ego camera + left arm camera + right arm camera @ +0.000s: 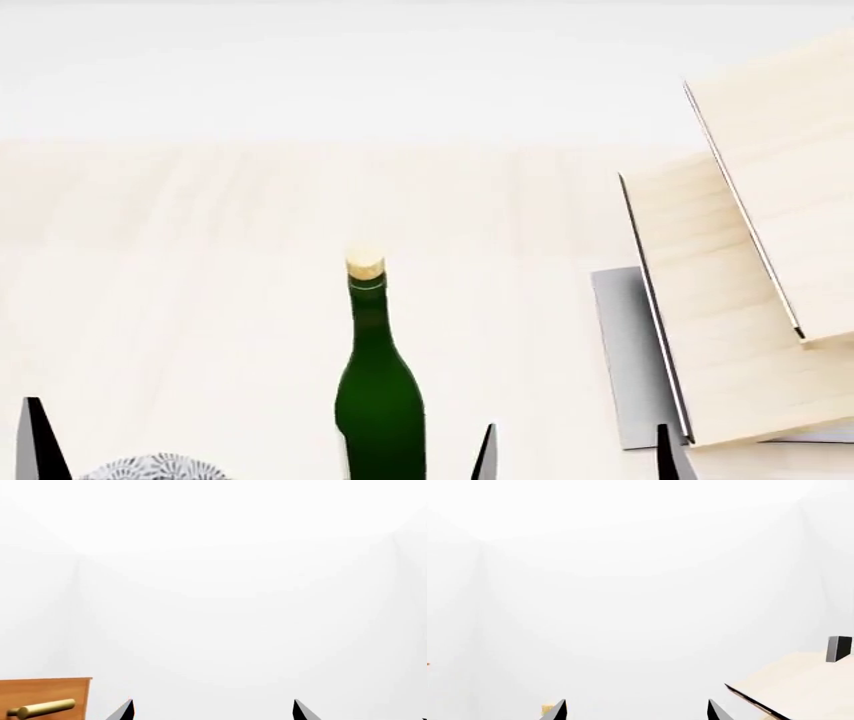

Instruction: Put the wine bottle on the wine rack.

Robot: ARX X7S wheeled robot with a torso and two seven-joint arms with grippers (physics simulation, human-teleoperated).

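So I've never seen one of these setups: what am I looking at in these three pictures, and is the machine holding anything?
These are simulator renders from a wheeled robot with two arms, each ending in a pincer. One picture comes from a camera on its head, looking down at a pale wooden table. The other two come from cameras near each pincer.

On the table stands the wine bottle, upright, dark green with a tan cork. To its right is the wine rack, tilted pale wood slabs on a grey base. A patterned grey thing peeks in at the bottom edge.

The left pincer and right pincer show only as black tips, spread apart with nothing between them. The left camera also catches a wooden cabinet with a brass handle.
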